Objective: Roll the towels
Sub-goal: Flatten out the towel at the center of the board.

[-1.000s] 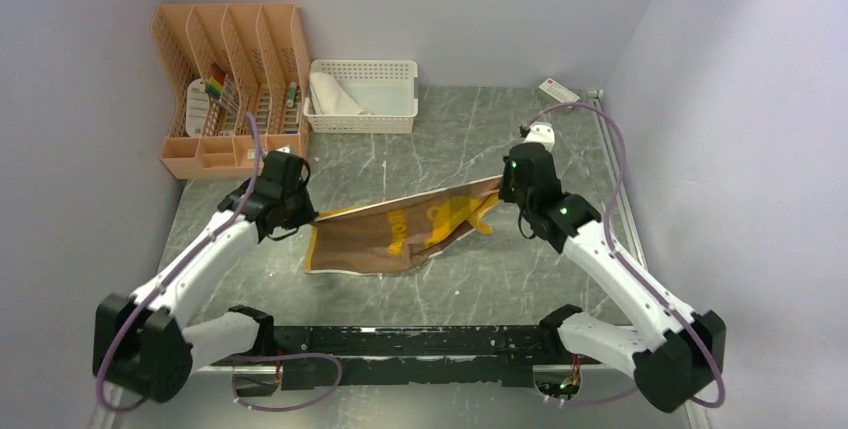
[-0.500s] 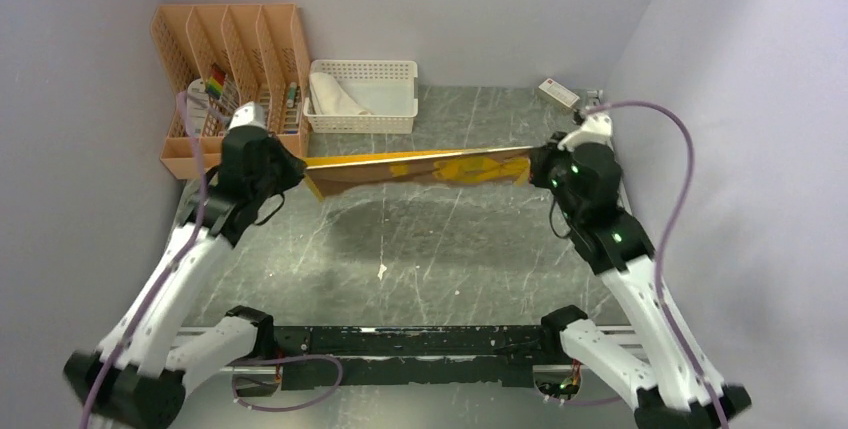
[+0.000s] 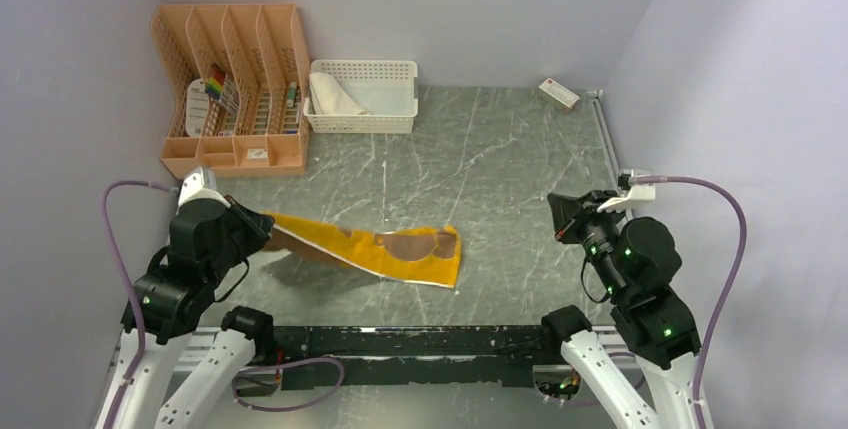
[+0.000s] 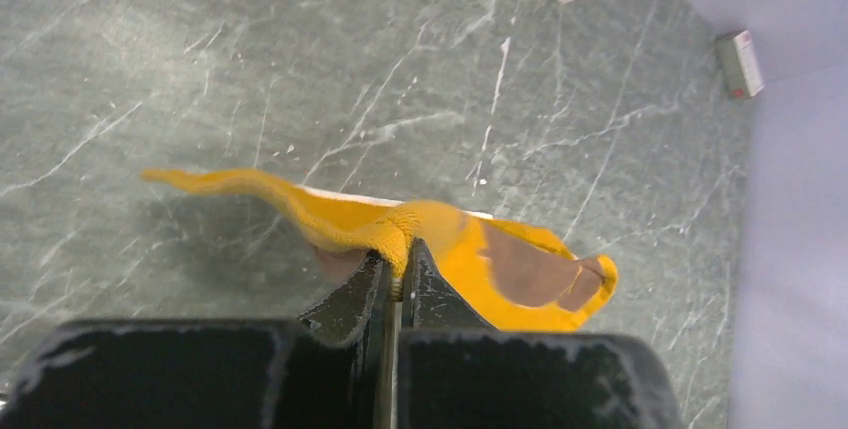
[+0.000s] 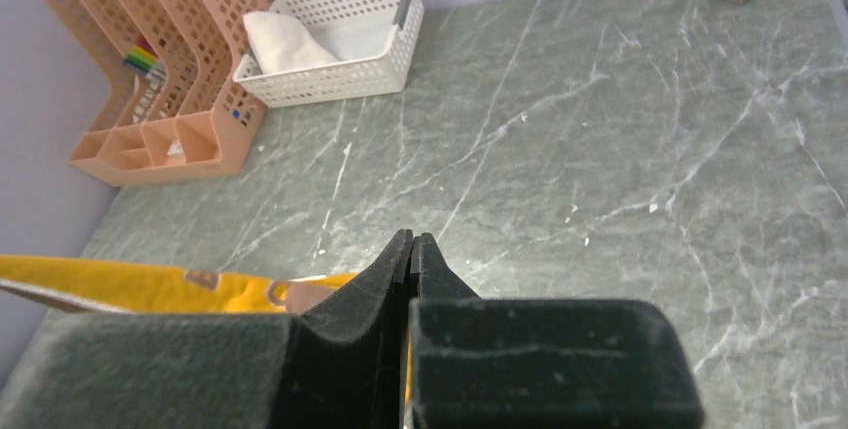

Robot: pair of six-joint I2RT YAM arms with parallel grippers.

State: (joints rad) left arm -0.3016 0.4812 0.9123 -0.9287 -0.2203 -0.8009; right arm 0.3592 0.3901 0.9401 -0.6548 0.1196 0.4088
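The mustard-yellow towel (image 3: 400,249) with brown patches stretches across the near middle of the table. Its right end lies on the table and its left end is lifted. My left gripper (image 3: 262,229) is shut on that left end, and in the left wrist view the yellow towel (image 4: 520,259) bunches at the pinched jaws of the left gripper (image 4: 400,254). My right gripper (image 3: 560,217) hangs at the right, shut on nothing and apart from the towel. The right wrist view shows the right gripper (image 5: 412,239) with its jaws pressed together and the yellow towel (image 5: 130,284) at the left. The white towel (image 3: 335,97) lies in the basket.
A white lattice basket (image 3: 390,109) stands at the back, next to a peach desk organizer (image 3: 232,84) at the back left. A small box (image 3: 558,94) sits at the back right corner. Walls close in on both sides.
The yellow towel was stretched in the air between both grippers. The right gripper has let go, both arms have pulled back toward the near edge, and the towel's right end has dropped onto the table.
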